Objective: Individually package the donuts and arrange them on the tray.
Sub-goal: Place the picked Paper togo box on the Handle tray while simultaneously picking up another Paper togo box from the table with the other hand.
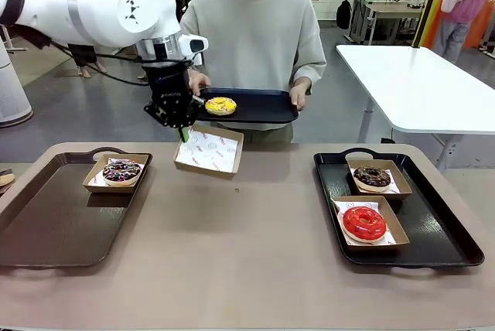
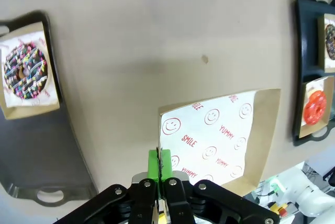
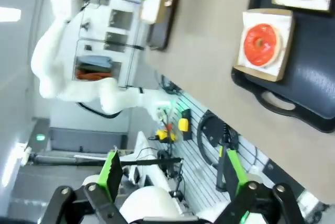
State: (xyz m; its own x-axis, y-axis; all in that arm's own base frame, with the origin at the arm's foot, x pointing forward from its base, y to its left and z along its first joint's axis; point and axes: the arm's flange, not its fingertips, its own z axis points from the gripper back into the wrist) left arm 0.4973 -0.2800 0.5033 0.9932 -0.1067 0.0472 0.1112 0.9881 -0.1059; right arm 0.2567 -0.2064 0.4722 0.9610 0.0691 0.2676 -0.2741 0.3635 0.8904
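Glossy red donut (image 1: 364, 223) sits in cardboard tray (image 1: 391, 234).

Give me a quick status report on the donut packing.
Left gripper shut on empty paper tray, holding it in the air. Right gripper open, idle. Yellow donut unpackaged on person's tray. Nothing blocking.

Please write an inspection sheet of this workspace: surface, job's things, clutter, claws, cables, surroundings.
Surface: tan table with a brown tray on the left and a black tray on the right.
Job's things: purple donut boxed on the brown tray; chocolate donut and red donut boxed on the black tray; yellow donut unboxed on the person's tray.
Clutter: nothing seen.
Claws: left claw shut on the empty box, holding it in the air; right claw open, holding nothing.
Cables: black cable under the left arm.
Surroundings: a person holds the tray; white table behind.
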